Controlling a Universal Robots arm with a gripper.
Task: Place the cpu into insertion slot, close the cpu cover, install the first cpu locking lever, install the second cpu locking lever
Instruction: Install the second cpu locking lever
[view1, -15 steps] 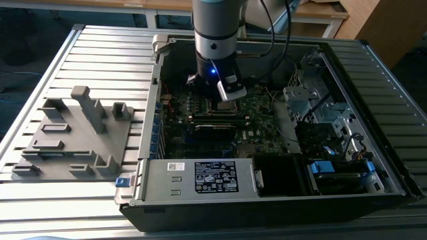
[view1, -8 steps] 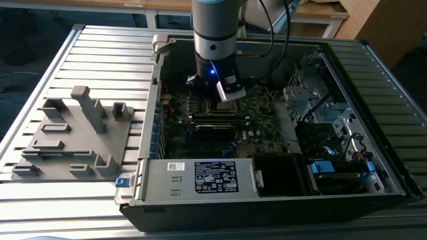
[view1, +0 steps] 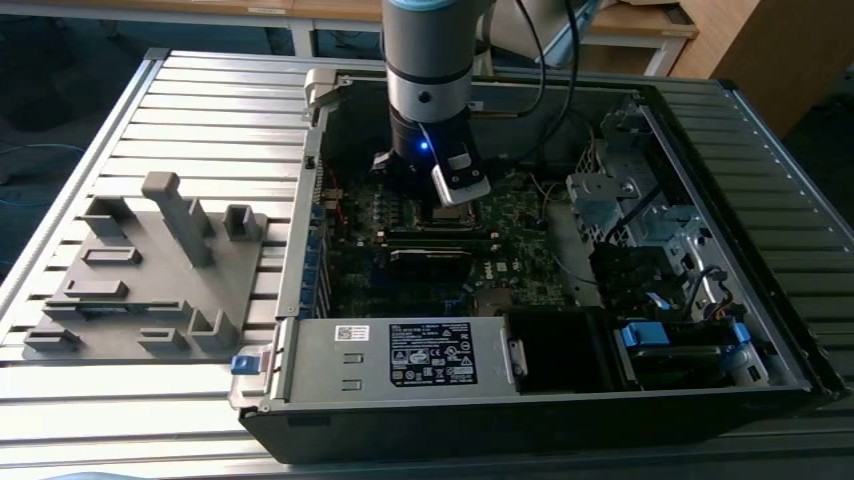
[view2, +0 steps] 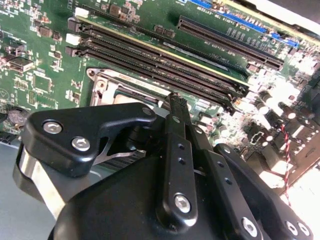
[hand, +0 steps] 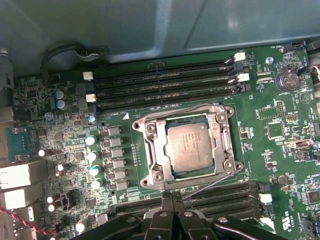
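**Gripper closed above the CPU socket, chip seated under its cover**

Gripper (hand: 172, 197) fingers are pressed together with nothing between them, their tips poised at the edge of the CPU socket nearest the wrist, as seen in the first wrist view. In the second wrist view the same black fingers (view2: 177, 107) meet in a narrow point above the socket's metal frame.

The cpu (hand: 189, 147), a square chip with a dull silver-grey top, lies flat in the socket. The cpu cover (hand: 156, 150), a shiny metal frame with a large window, is folded down around it, so that the chip's top shows through the opening. A thin wire locking lever (hand: 212, 182) runs slantwise along the socket edge nearest the gripper; whether it is latched cannot be told.

Rows of black memory slots (hand: 165, 82) lie on the far side of the socket, and further slots (hand: 225, 195) lie beside the fingertips.

In the exterior view the arm (view1: 430, 70) stands upright inside the open computer case (view1: 747, 250), over the green motherboard (view1: 514, 265). A grey parts fixture (view1: 147, 270) rests on the slatted table (view1: 214, 110) at the exterior view's left.
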